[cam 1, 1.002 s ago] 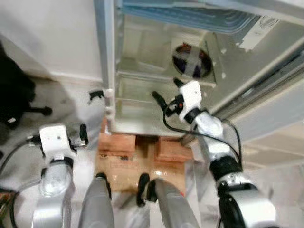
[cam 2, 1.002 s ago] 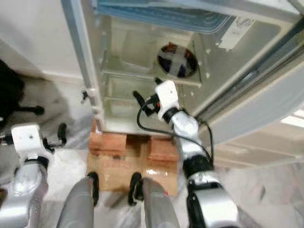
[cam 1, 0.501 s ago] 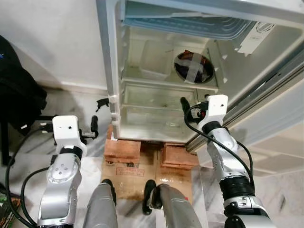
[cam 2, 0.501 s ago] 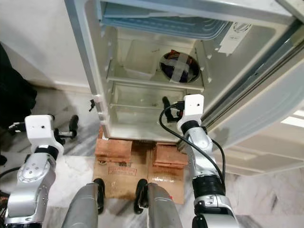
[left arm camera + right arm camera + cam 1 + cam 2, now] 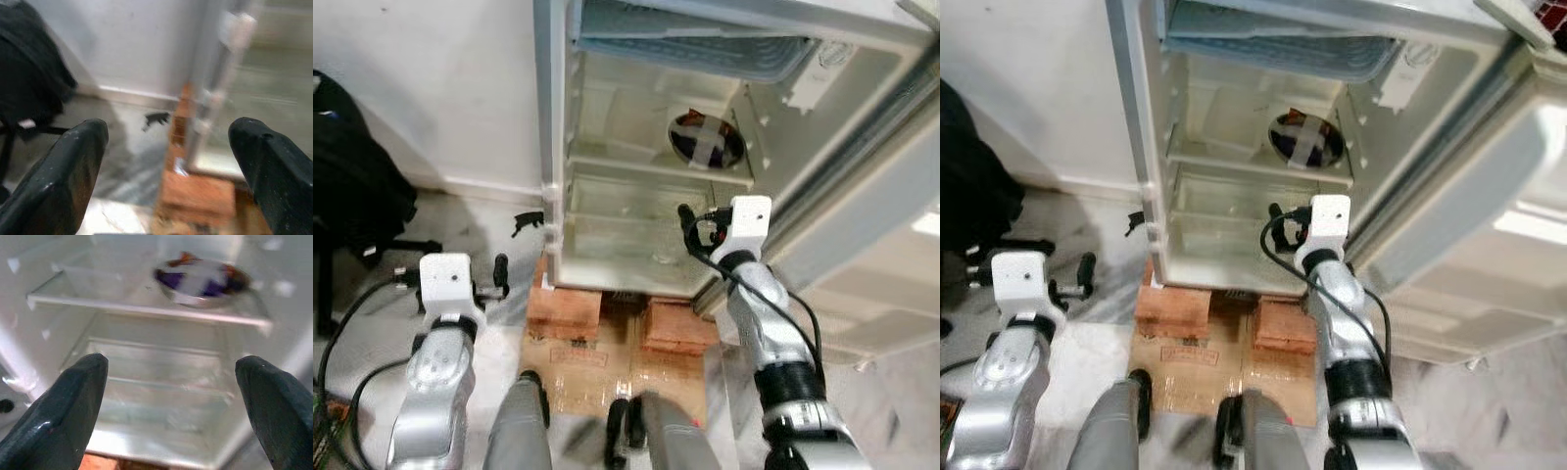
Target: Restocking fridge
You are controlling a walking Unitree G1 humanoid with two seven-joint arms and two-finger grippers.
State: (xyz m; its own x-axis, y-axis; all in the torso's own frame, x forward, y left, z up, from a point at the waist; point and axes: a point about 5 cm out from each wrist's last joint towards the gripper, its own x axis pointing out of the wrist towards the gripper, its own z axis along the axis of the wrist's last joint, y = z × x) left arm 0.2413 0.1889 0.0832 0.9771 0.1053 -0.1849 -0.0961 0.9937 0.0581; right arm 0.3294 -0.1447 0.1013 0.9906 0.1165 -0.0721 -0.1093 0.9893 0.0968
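Fridge (image 5: pixel 636 176) open, door (image 5: pixel 1449 225) swung wide to the right. Nearly bare inside: one foil-covered bowl (image 5: pixel 705 137) with tape across it, on the upper glass shelf (image 5: pixel 656 168); lower shelf and clear crisper drawer (image 5: pixel 626 235) look unfilled. Restock barely begun, judging by that.

Right hand (image 5: pixel 171 396) raised at the fridge mouth, level with the crisper, fingers spread wide, holding nothing. Left hand (image 5: pixel 166 161) low beside the left fridge wall, over the marble floor (image 5: pixel 480 245), fingers apart, also carrying nothing.

Clearance: fridge propped on bricks (image 5: pixel 566 311) with cardboard (image 5: pixel 597 362) in front, a trip edge near the feet. Black bag (image 5: pixel 357 186) well off to the left. Right arm close to the door-side frame; roomier toward the middle.
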